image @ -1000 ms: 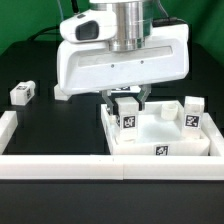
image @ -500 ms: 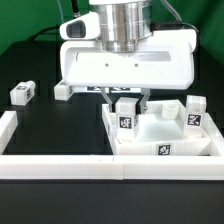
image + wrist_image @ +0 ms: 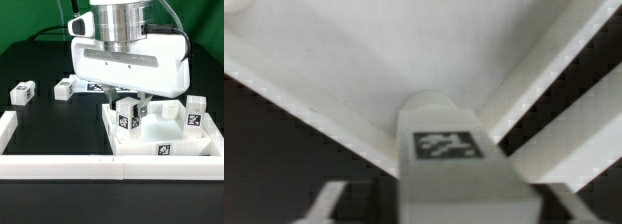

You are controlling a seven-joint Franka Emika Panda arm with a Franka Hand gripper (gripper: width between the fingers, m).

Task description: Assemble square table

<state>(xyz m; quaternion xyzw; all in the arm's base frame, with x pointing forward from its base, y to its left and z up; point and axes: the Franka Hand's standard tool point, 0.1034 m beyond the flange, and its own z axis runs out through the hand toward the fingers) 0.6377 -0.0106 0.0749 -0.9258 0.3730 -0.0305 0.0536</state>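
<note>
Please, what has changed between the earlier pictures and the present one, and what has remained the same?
The gripper has turned about its upright axis above the upright leg, which stands in a corner of the tabletop. This uncovered more of the loose leg behind. I cannot tell whether the gripper clamps the upright leg. The upright leg turned with the gripper; the tabletop, the loose legs and the border walls stayed in place.

leg (image 3: 126, 113) stands in tabletop (image 3: 185, 150) corner; two legs (image 3: 23, 93) lie at exterior view's left.
</note>
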